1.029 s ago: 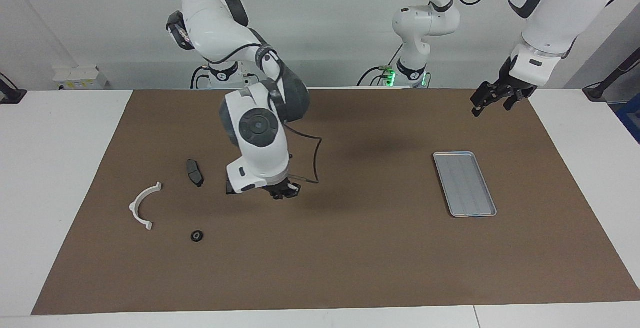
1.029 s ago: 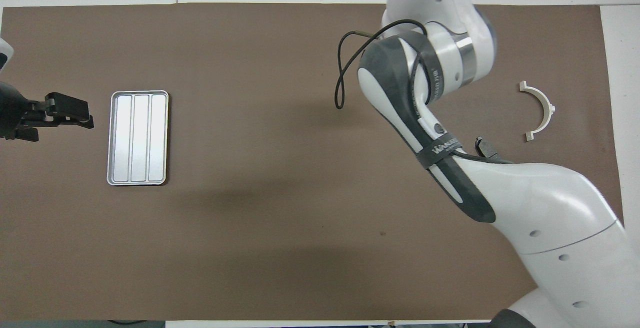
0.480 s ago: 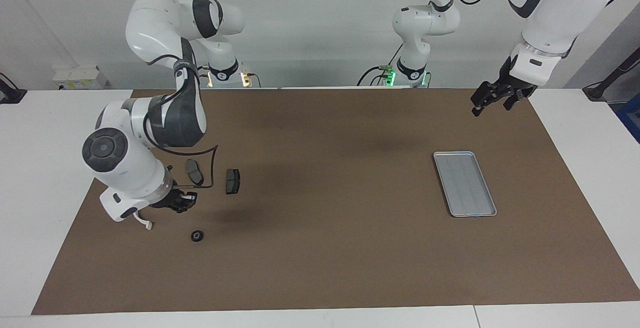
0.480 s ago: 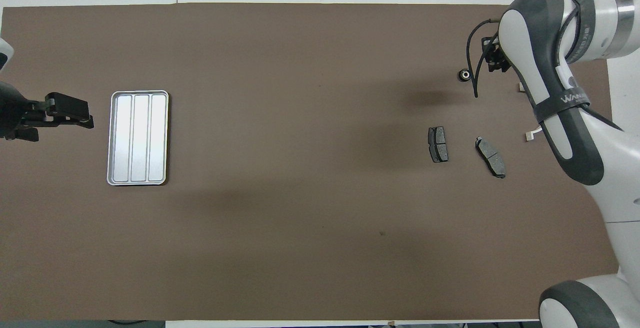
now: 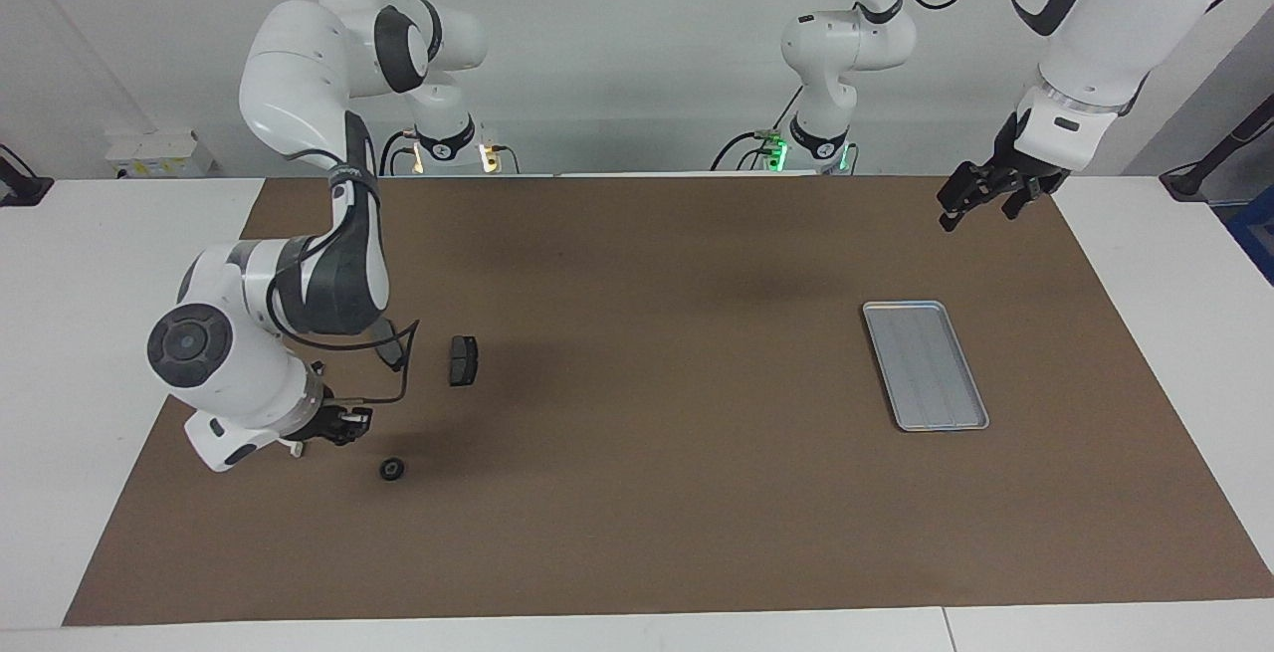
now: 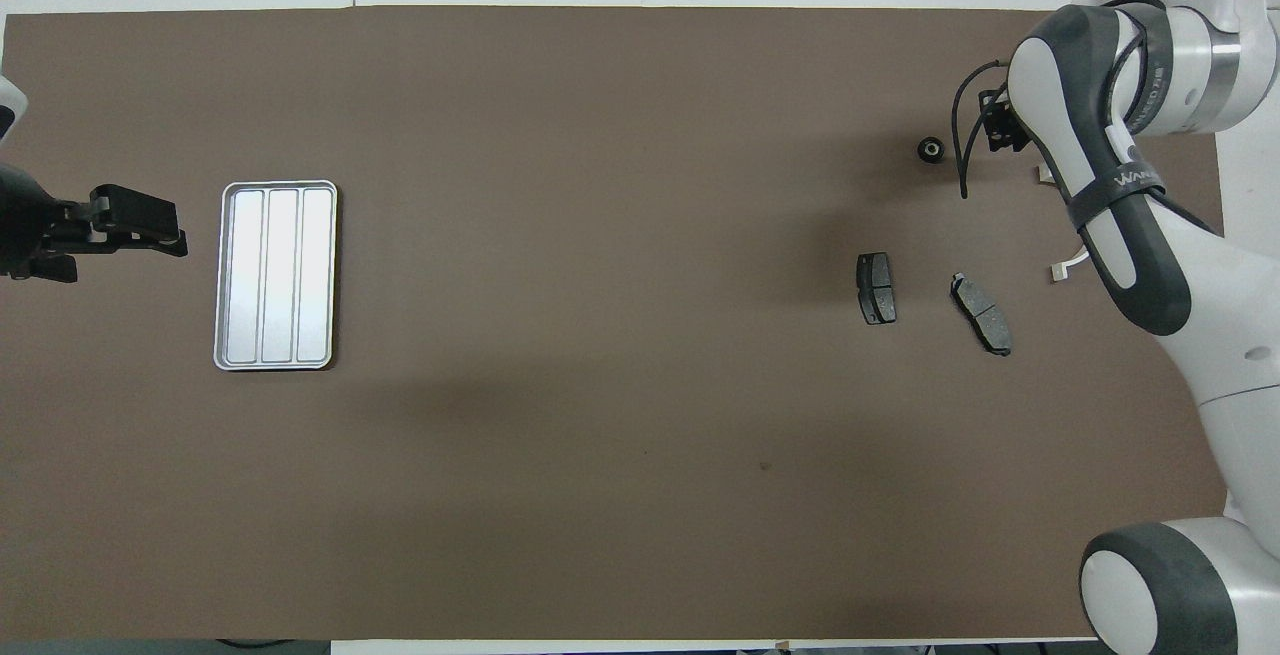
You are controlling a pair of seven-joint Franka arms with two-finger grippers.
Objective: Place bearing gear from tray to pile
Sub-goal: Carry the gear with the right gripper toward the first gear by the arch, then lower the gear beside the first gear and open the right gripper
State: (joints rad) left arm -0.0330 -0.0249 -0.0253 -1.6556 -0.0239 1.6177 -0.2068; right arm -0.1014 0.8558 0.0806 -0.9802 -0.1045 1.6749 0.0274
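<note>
Bearing gear (image 5: pixel 392 469): lay off the tray (image 5: pixel 925 364), near the mat's right-arm end.
Right gripper (image 5: pixel 348 425): I saw it closed on something beside it.
Left gripper (image 5: pixel 980 196): spread wide, waiting.
Risk: I feared a low swing could knock it rolling.

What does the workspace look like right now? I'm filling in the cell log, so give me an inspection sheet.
Surface: brown mat over a white table.
Job's things: silver tray holds nothing, at the left arm's end; bearing gear lies on the mat by the pile: two brake pads and a white bracket, mostly hidden under the right arm.
Clutter: nothing seen.
Grippers: right gripper closed on something, low beside the gear; left gripper open, waiting raised near the tray.
Cables: black cable loops off the right wrist.
Surroundings: white wall, green base light.
</note>
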